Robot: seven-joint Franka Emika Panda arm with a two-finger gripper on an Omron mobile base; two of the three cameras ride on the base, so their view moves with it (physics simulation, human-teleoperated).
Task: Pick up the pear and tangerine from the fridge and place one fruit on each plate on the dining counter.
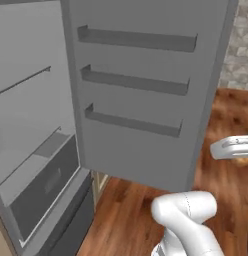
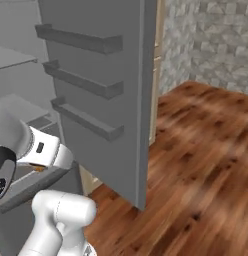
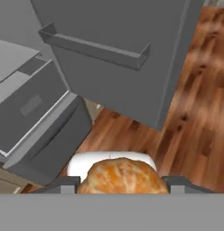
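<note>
holding one tangerine [image 3: 122,177] between two fingers [image 3: 64,186], fridge [image 1: 41,150] open.

tangerine [image 3: 121,177]: mottled orange with paler streaks
fridge [image 1: 31,125]: plain grey, shelves the same grey
fridge door [image 1: 141,90]: flat mid-grey, with darker grey racks
drawer [image 3: 35,108]: darker grey
floor [image 2: 201,165]: glossy reddish-brown wood planks
wall [image 2: 211,45]: grey-beige stonework pattern

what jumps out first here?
The tangerine, big at the bottom of the hand view, pinched in the shut claw. Behind it stands the grey fridge with its door swung wide open over the wood floor; the door's three shelves hold nothing.
</note>
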